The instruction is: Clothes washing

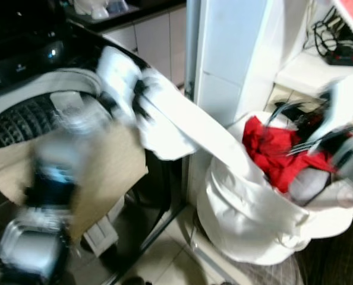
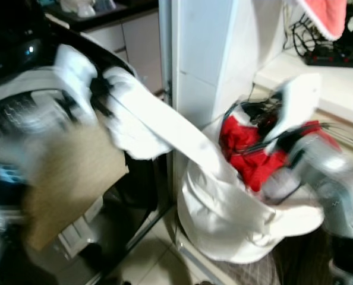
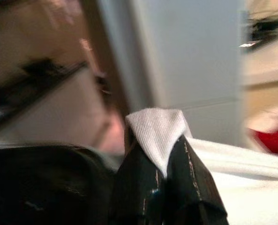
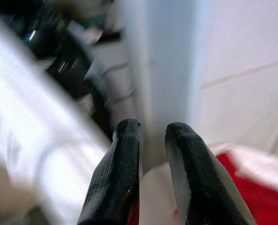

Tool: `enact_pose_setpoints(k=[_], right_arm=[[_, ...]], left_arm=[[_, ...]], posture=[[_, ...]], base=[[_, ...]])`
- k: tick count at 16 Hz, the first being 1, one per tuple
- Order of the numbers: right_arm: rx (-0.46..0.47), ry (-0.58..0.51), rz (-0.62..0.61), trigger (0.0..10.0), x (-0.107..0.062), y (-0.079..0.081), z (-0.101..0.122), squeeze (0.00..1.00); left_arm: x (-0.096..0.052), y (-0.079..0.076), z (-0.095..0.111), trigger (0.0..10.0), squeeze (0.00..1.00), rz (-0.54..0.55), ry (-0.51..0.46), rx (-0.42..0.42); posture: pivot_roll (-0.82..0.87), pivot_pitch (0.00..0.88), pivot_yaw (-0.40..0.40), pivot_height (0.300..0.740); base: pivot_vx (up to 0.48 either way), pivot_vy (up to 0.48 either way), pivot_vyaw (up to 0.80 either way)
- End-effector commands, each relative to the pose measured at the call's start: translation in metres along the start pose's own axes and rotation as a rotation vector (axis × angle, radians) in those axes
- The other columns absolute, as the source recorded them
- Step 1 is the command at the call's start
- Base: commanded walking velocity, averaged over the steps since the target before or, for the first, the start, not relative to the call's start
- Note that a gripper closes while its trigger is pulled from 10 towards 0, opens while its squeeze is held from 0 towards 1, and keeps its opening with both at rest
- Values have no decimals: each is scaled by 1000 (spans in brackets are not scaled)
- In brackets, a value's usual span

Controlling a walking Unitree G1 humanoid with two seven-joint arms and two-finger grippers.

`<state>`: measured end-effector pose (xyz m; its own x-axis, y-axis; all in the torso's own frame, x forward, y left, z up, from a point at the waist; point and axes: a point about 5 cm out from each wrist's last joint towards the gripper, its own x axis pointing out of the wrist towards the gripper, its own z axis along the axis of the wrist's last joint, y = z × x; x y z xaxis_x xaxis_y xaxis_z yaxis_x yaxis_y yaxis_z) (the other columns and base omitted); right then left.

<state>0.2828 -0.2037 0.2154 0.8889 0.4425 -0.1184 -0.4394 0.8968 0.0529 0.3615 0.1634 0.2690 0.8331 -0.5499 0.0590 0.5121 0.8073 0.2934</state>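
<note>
In the head views, the left gripper [image 2: 99,89] is pulling one long white cloth garment [image 1: 182,122] from the white fabric laundry bag [image 1: 248,219] toward the rim of the black top-loading washing machine [image 1: 22,119], presumably to load it. One red garment [image 1: 271,151] is lying in the bag. In the left wrist view, its fingers [image 3: 186,173] are pinching white fabric. In the right wrist view, the right gripper [image 4: 152,136] is hovering, slightly parted, over the bag.

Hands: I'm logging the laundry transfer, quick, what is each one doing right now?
Left hand: closed on a corner of the white garment stretched from the laundry bag toward the washing machine.
Right hand: open, holding nothing, over the bag.
</note>
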Motion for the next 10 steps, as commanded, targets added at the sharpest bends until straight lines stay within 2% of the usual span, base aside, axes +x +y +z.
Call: enact_pose_setpoints(k=[1,2,3,4,5,7,8,9,10], right_arm=[[-55,-18,66,10000,4,15,6,0],[-72,-23,83,10000,7,20,6,0],[-72,-23,83,10000,7,20,6,0],[-94,-45,86,10000,10,22,9,0],[-103,-53,83,10000,10,21,10,0],[-100,-61,72,10000,8,21,10,0],[-103,-61,70,10000,7,22,8,0],[-107,-55,73,10000,7,25,5,0],[-111,-44,86,10000,6,28,2,0]], left_arm=[[0,31,32,0,0,122,-58,124],[1,59,65,0,0,262,-109,261],[1,59,65,0,0,262,-109,261],[-20,105,154,0,0,614,-278,579],[-33,115,184,0,0,729,-328,688],[-42,123,202,0,0,794,-288,782],[-40,126,199,0,0,792,-251,792],[-36,131,180,0,0,781,-161,771],[-30,134,157,0,0,741,-75,705]], posture=[[-67,0,37,740],[-67,0,40,740],[-67,0,40,740],[-67,0,45,740],[-67,0,49,740],[-69,0,59,740],[-71,0,62,740],[-74,0,67,740],[-75,0,66,740]], base=[[0,0,0],[0,0,0],[0,0,0],[0,0,0],[0,0,0],[0,0,0],[0,0,0],[0,0,0],[0,0,0]])
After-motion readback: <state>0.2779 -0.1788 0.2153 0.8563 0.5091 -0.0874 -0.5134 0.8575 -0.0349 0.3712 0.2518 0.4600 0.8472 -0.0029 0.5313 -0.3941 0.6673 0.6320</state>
